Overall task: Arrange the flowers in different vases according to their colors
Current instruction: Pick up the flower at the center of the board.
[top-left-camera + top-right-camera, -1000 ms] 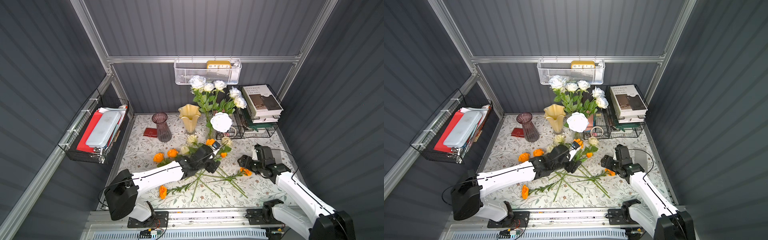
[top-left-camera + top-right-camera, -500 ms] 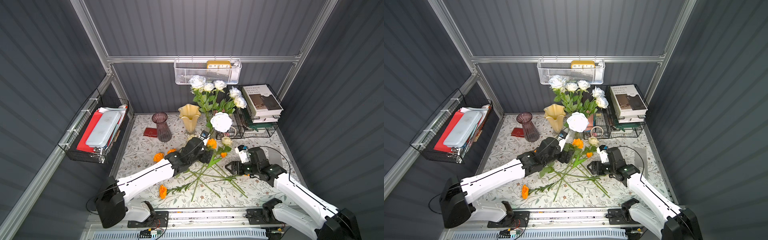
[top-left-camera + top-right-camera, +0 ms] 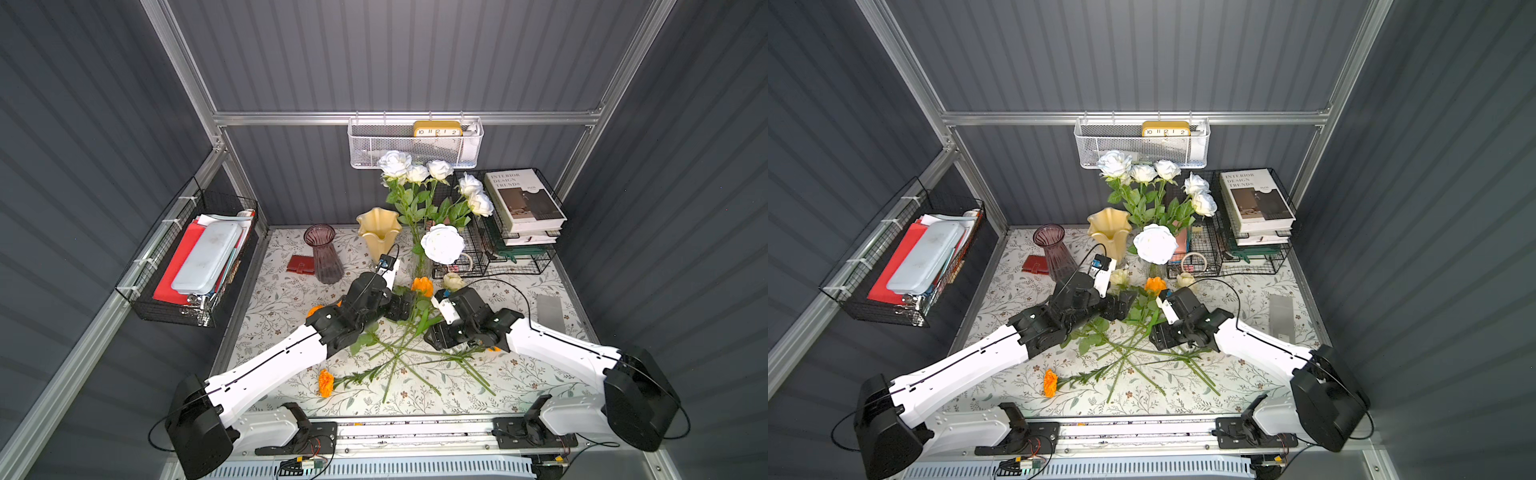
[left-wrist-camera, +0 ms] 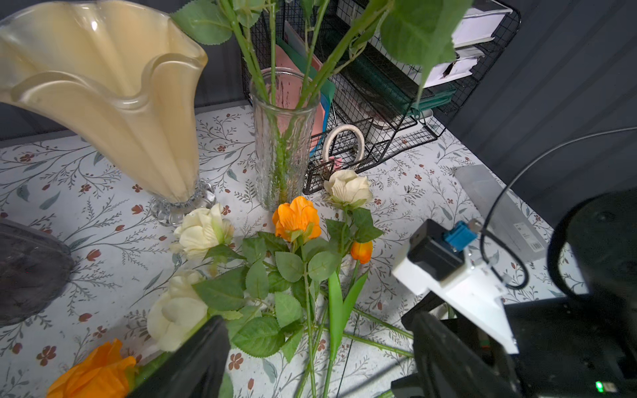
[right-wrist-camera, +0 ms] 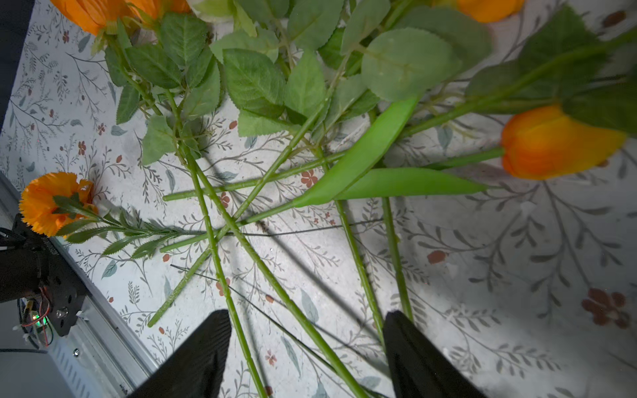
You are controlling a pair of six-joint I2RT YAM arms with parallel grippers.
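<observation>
Loose flowers lie crossed on the floral cloth: an orange rose, cream-yellow roses, an orange bud and a marigold. White roses stand in the clear vase. The cream-yellow vase and the purple vase hold nothing. My left gripper hovers open over leaves and stems, gripping none. My right gripper is open low over the pile, with several green stems lying between its fingers.
A wire rack of books stands at the back right, with a tape roll in front of it. A white mesh basket hangs on the back wall and a black wire basket on the left. A red wallet lies beside the purple vase.
My right gripper has swung left from the table's right side onto the stem pile, its jaws narrowing a little. My left gripper shifted slightly back towards the vases and stays open.
</observation>
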